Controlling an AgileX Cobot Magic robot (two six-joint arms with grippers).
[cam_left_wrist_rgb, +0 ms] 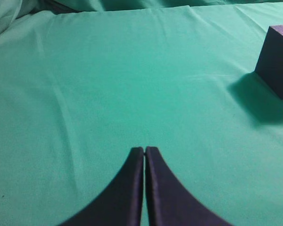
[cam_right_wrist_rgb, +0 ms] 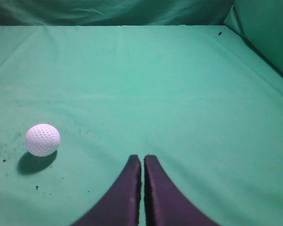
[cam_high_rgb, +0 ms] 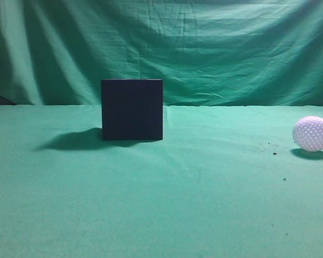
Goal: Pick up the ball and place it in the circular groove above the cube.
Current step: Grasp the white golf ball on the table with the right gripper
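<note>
The white dimpled ball rests on the green cloth at the far right of the exterior view. It also shows in the right wrist view, to the left of my right gripper, which is shut and empty. The dark cube stands left of centre, well apart from the ball; its top face and groove are hidden at this height. In the left wrist view the cube is at the far right edge. My left gripper is shut and empty, well short of the cube. Neither gripper shows in the exterior view.
Green cloth covers the table and hangs as a backdrop. A few dark specks lie near the ball. A raised fold of cloth stands at the right of the right wrist view.
</note>
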